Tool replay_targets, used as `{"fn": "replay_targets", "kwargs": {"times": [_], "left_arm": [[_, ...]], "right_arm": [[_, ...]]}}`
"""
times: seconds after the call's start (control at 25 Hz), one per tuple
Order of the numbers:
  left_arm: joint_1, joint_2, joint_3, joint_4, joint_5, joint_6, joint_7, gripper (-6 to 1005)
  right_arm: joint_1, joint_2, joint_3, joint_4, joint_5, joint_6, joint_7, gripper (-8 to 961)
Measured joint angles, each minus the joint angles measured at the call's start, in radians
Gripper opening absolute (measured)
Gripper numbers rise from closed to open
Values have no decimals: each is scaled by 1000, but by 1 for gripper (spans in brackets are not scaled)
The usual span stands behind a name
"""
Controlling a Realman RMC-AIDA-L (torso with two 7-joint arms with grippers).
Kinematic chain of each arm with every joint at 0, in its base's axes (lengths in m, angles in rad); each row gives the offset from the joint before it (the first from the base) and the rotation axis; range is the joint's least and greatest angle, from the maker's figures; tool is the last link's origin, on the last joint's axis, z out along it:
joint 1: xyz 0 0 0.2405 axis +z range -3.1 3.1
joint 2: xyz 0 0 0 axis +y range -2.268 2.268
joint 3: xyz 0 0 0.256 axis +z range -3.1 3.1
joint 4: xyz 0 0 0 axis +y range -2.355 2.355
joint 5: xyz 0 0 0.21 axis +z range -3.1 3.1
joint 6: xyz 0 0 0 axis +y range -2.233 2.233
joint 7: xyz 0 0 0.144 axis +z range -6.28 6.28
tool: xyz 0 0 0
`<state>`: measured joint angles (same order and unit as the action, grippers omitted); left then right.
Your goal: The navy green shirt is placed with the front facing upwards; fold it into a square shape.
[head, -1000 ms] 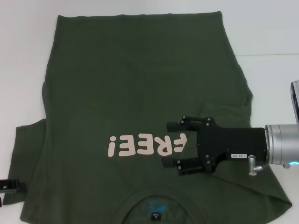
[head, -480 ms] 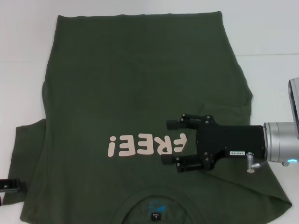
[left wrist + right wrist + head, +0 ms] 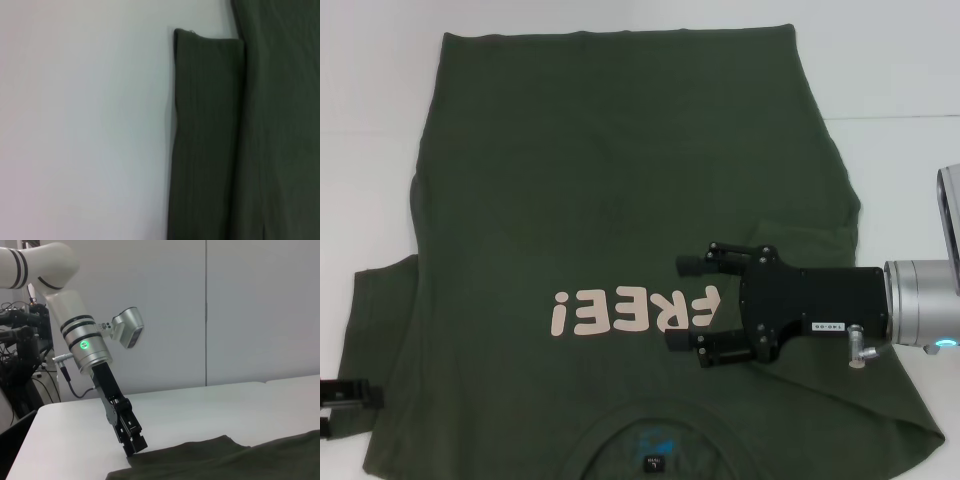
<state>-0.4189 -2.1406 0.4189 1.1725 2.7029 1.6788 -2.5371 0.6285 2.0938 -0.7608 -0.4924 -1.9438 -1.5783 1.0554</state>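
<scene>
Shirt (image 3: 610, 200) flat, R gripper (image 3: 686, 305) spread open over it by "FREE!" (image 3: 635, 311); L gripper (image 3: 134, 446) at its sleeve edge, fingers' state unclear.

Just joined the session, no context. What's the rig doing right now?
It is folding a navy green shirt that lies face up on the white table. One sleeve is already folded in over the body, by the open right gripper, which hovers beside the FREE! lettering. The left gripper is down at the other sleeve's edge, still flat on the table. The body isn't folded yet.
</scene>
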Motion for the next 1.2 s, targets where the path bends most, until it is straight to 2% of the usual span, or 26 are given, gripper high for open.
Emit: {"fn": "replay_targets", "kwargs": {"times": [1.2], "left_arm": [[-1, 1, 1, 13, 18, 5, -3, 877]], "right_arm": [[1, 0, 0, 0, 1, 11, 2, 900]]}}
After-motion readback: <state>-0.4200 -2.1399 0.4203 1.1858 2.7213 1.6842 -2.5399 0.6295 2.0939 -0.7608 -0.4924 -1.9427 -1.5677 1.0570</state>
